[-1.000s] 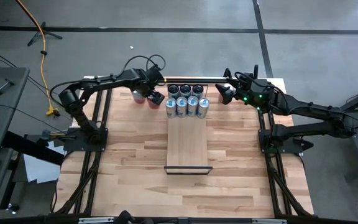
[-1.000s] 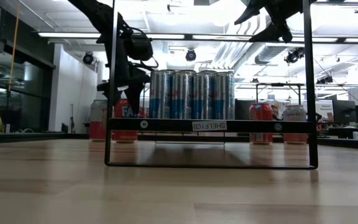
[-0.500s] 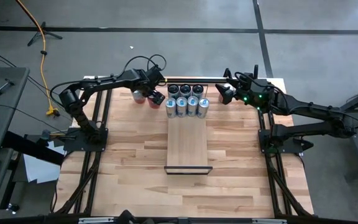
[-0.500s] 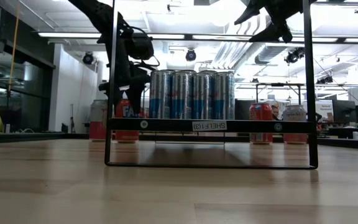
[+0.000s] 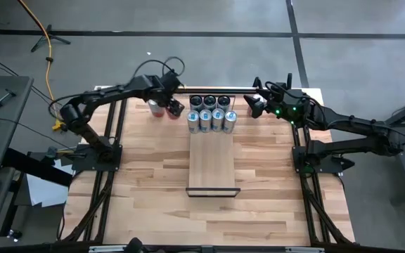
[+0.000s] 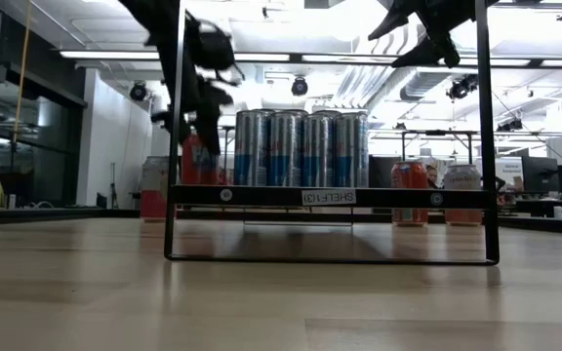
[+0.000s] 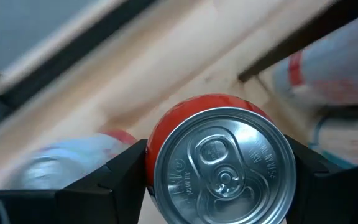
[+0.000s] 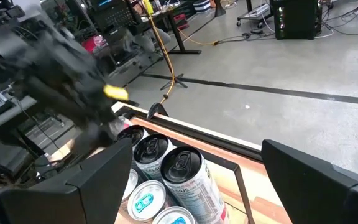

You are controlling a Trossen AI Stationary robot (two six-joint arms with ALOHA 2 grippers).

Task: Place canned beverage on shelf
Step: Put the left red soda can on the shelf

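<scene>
The shelf [image 5: 214,163] is a long narrow plank of pale smooth wood with a thin dark metal frame at its short ends. It lies along the middle of the bench [image 5: 146,183], whose top is wood in a plank pattern. At the far end of the shelf stand seven silver cans [image 5: 210,114]: three with black lids in the back row, four with shiny round metal lids in the front row, close together. In the low view they make a tight blue and silver row [image 6: 301,148] on the dark rail.

The left gripper [image 5: 169,107] is near the far edge of the bench, just beside the shelf's far left corner. Its two dark fingers are closed on a red can [image 7: 219,163], one on each side, and in the low view this can [image 6: 195,159] hangs above the bench top. A silver-white can with a red bottom [image 5: 156,107] is just beside it.

The right gripper [image 5: 253,105] hovers near the shelf's far right corner, with its fingers spread wide and nothing between them. In the low view three more cans show behind the shelf.
</scene>
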